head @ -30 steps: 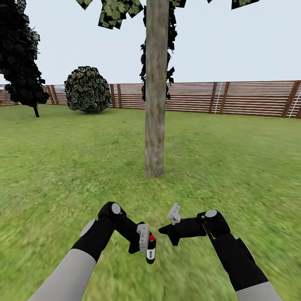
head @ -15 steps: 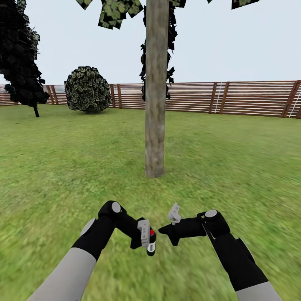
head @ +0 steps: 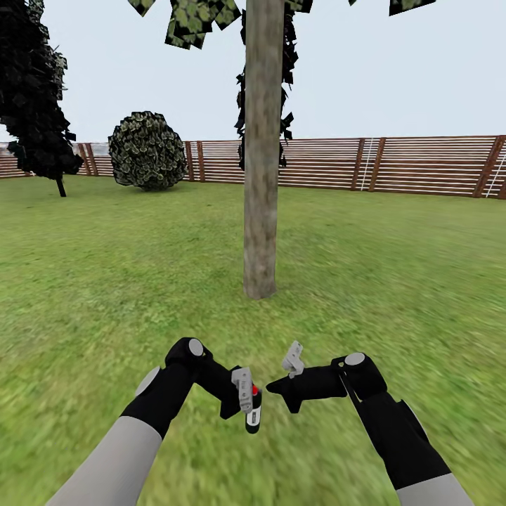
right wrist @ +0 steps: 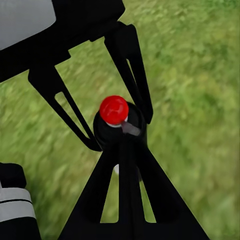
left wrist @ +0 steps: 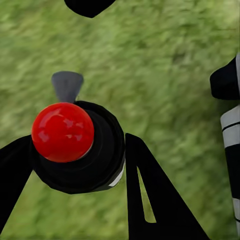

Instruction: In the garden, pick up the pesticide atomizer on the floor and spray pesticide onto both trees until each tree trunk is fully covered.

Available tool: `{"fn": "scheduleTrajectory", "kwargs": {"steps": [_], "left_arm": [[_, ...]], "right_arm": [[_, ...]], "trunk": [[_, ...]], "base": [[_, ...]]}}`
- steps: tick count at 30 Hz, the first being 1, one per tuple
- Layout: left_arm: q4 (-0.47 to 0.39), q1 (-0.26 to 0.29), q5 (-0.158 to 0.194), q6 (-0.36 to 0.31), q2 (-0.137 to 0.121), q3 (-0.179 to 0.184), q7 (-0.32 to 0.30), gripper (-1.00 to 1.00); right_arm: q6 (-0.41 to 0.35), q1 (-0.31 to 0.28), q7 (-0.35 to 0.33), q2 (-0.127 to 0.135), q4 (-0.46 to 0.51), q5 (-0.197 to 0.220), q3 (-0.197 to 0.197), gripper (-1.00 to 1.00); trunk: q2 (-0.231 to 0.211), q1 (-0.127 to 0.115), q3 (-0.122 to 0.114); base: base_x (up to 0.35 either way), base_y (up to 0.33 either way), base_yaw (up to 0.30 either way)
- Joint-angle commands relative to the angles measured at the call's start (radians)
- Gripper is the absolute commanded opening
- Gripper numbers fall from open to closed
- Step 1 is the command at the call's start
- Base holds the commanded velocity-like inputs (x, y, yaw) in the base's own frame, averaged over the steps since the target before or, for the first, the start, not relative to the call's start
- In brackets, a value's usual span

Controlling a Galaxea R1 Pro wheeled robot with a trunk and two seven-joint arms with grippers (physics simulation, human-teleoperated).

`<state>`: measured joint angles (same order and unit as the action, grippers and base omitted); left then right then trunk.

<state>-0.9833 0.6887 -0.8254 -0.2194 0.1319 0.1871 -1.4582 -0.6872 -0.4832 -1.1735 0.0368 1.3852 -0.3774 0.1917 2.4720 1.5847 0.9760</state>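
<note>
The pesticide atomizer (head: 254, 416) is a slim black sprayer with a red top, held low above the grass in front of me. My left gripper (head: 247, 406) is shut on it. In the left wrist view its red cap and black body (left wrist: 97, 150) sit between the two black fingers (left wrist: 150, 200). My right gripper (head: 273, 385) is shut, its tip pointing at the atomizer from close by, apart from it. The right wrist view shows the atomizer (right wrist: 114, 111) beyond the closed right gripper (right wrist: 122, 150). One tree trunk (head: 261, 176), thick and grey-brown, rises straight ahead on the lawn.
A brown slatted fence (head: 422, 165) runs across the back. A round bush (head: 146, 150) stands at the fence left of the trunk, and a near-black cypress (head: 35, 91) at the far left. Open grass (head: 393, 267) lies all around the trunk.
My left gripper has lifted the atomizer a little and turned it slightly. The right arm and the camera have stayed put.
</note>
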Motion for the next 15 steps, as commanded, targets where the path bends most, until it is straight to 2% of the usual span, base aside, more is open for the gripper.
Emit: {"fn": "scheduleTrajectory", "kwargs": {"steps": [1,8,15], "left_arm": [[0.000,0.000,0.000,0.000,0.000,0.001,0.000,-1.00],[0.000,0.000,0.008,0.001,0.001,0.003,-0.004,-1.00],[0.000,0.000,0.071,0.002,0.002,0.004,-0.005,-1.00]], "right_arm": [[0.000,0.000,0.000,0.000,0.000,0.000,0.000,-1.00],[0.000,0.000,0.000,0.000,0.000,0.000,0.000,-1.00],[0.000,0.000,0.000,0.000,0.000,0.000,0.000,-1.00]], "trunk": [[0.000,0.000,0.000],[0.000,0.000,0.000],[0.000,0.000,0.000]], "base": [[0.000,0.000,0.000],[0.000,0.000,0.000],[0.000,0.000,0.000]]}}
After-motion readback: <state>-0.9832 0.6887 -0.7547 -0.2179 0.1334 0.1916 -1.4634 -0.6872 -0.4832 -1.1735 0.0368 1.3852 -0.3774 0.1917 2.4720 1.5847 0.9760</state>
